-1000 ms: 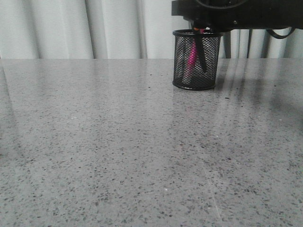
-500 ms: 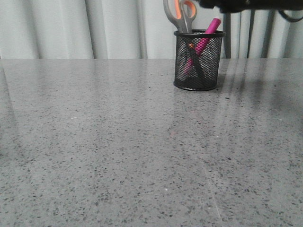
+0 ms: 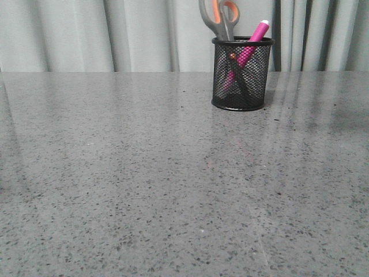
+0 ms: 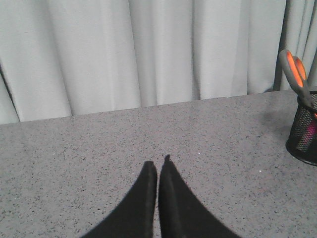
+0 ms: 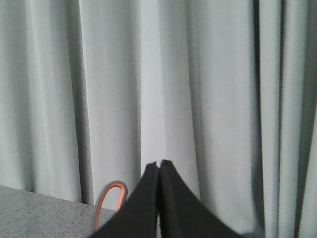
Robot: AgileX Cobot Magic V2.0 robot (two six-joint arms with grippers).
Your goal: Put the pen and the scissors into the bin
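The black mesh bin (image 3: 241,74) stands upright at the back right of the grey table. The pink pen (image 3: 249,49) leans inside it, its whitish cap above the rim. The scissors (image 3: 219,18) stand in it blades down, grey and orange handles sticking up. In the left wrist view the bin (image 4: 303,135) and scissors handle (image 4: 296,77) show at the edge, far from my left gripper (image 4: 158,162), which is shut and empty above the table. My right gripper (image 5: 159,163) is shut and empty, up in front of the curtain, with one scissors handle loop (image 5: 108,198) beside it.
A pale pleated curtain (image 3: 115,34) hangs behind the table's far edge. The speckled grey table (image 3: 144,184) stretches from the bin to the near edge. Neither arm shows in the front view.
The right arm, which hung over the bin a second ago, has lifted out of the front view. The scissors handles and the pen's cap now show above the rim.
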